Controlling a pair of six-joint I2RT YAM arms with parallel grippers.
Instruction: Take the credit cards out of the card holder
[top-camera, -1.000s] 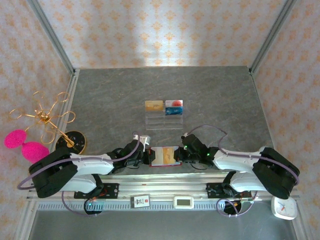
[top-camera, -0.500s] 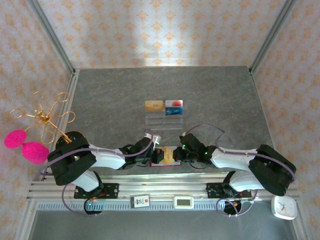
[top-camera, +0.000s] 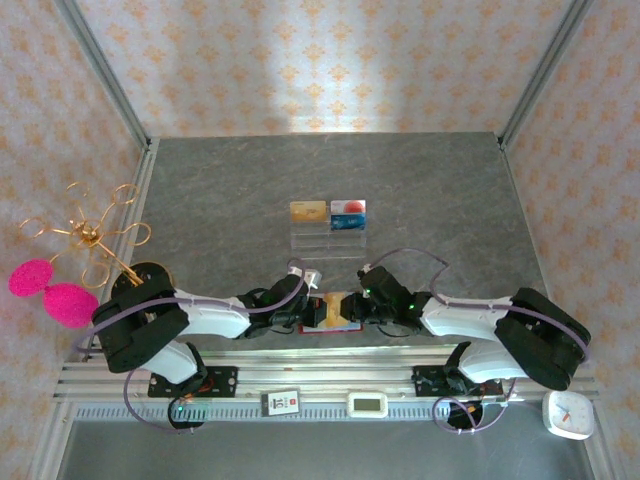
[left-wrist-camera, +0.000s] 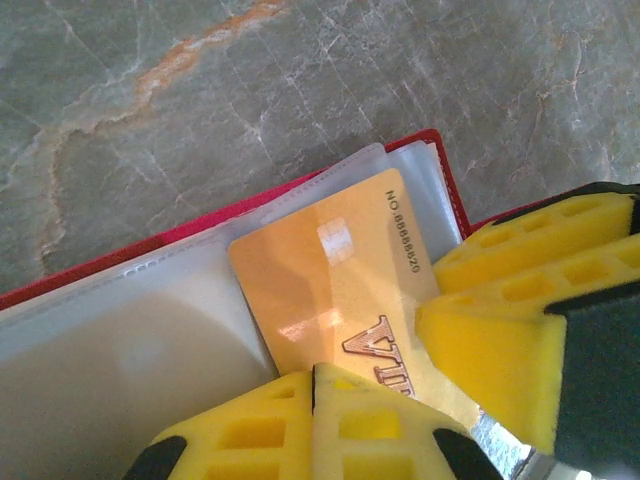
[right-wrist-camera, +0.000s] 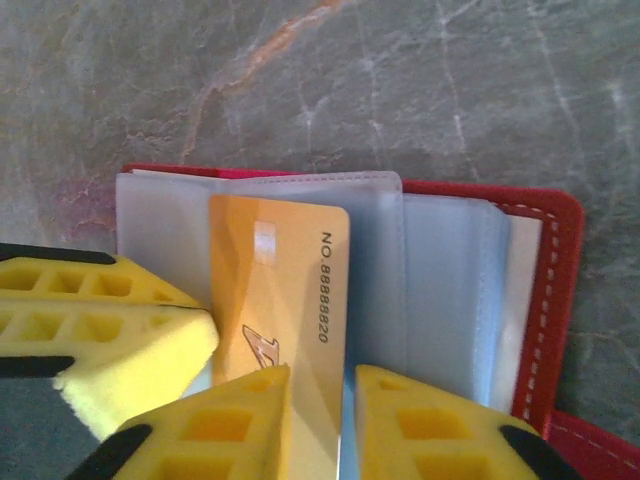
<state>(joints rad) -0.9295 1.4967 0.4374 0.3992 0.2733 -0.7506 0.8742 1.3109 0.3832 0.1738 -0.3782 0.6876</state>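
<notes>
The dark red card holder (top-camera: 322, 329) lies open on the table between both grippers, its clear sleeves (right-wrist-camera: 440, 270) fanned out. A gold-orange credit card (right-wrist-camera: 280, 280) marked "NO. 8888820" sticks partly out of a sleeve. My left gripper (left-wrist-camera: 315, 372) is shut, its yellow tips pressed together on the card's (left-wrist-camera: 330, 280) lower edge. My right gripper (right-wrist-camera: 323, 385) is slightly open, with the card's long edge in the narrow gap and one finger lying over the card. In the top view the left gripper (top-camera: 316, 312) and right gripper (top-camera: 352, 307) meet over the holder (left-wrist-camera: 200, 225).
A clear acrylic stand (top-camera: 327, 240) behind the holder carries a gold card (top-camera: 307, 210) and a blue-white-red card (top-camera: 348, 213). A gold wire rack (top-camera: 95, 238) and pink balls (top-camera: 55, 290) stand at the left. A white timer (top-camera: 568, 415) sits near right.
The left arm has swung right and brought its shut gripper onto the holder. The right gripper's jaws have parted a little. The holder has stayed in place.
</notes>
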